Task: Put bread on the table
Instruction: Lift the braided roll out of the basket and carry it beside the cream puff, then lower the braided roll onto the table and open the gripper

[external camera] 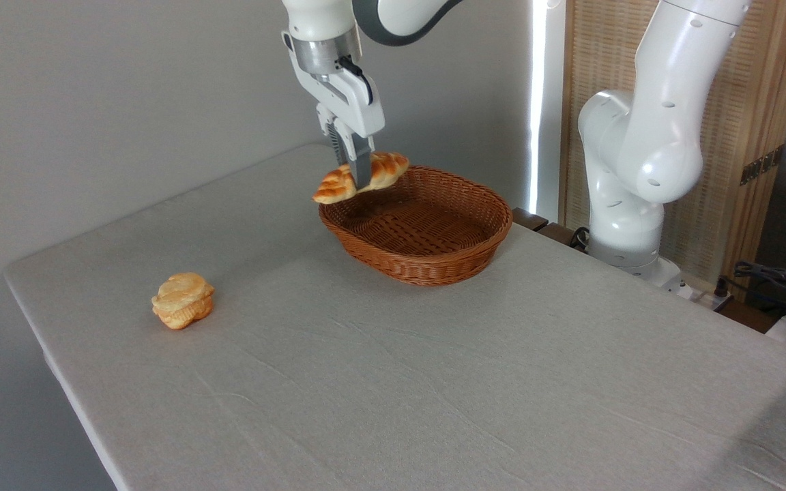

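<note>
Clamped across the middle of the braided bread loaf: the two-finger gripper, fingers pointing down from the white Franka arm, pressed against the loaf's two sides. Held in the air, tilted, lower tapered end toward the left, higher end toward the right, just above the far-left rim of the brown oval wicker basket. Clear of the basket weave, not touching rim or floor. Left end of the loaf overhanging past the basket's rim, right end above the basket's interior. Nothing visible inside the basket apart from its woven bottom. Standing on the light grey cloth-covered table, toward its far side, the basket with its shadow cast leftward onto the cloth. Well apart from the basket, to its left and nearer the camera, close to the table's left edge: a small round layered pastry, resting on the cloth. To the right of the basket, beyond the table's far edge, the arm's white base, backed by a slatted wooden screen. Further right of the basket, at the edge of view, some dark cables.
</note>
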Controlling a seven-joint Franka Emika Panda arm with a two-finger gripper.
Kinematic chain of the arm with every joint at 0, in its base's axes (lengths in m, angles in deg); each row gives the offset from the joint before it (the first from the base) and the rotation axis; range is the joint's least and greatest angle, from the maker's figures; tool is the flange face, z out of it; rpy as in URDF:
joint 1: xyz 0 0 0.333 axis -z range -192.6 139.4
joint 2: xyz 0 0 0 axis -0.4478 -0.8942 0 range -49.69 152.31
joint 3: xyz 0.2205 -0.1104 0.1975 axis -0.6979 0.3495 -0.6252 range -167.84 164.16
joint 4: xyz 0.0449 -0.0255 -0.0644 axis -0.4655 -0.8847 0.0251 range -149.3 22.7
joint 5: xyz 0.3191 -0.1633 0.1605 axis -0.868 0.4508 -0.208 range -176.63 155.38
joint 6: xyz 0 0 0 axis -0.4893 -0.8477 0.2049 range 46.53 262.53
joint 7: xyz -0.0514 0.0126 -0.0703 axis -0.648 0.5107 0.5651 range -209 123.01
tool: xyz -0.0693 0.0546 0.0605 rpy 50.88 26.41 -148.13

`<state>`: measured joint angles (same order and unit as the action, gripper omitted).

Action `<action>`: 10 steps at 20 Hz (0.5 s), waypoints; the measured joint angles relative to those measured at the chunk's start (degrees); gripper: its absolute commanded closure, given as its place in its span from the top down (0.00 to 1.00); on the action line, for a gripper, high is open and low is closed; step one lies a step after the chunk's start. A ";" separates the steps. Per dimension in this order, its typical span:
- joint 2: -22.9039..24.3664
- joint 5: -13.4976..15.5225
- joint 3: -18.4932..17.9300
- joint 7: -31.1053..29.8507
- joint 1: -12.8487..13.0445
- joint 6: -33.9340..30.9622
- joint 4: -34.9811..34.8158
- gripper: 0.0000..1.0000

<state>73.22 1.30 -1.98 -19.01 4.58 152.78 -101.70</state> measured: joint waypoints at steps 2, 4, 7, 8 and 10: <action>-0.79 -2.08 -5.26 1.97 -0.14 0.66 2.11 0.25; -2.42 -4.98 -9.52 4.87 -0.24 4.33 3.50 0.25; -7.01 -7.34 -12.88 6.54 -0.27 13.69 4.17 0.26; -9.02 -8.11 -13.42 6.99 -0.27 16.30 4.22 0.33; -13.35 -9.56 -14.43 7.25 -0.24 20.95 4.37 0.80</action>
<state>59.87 -8.26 -16.41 -11.75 4.33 173.72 -97.33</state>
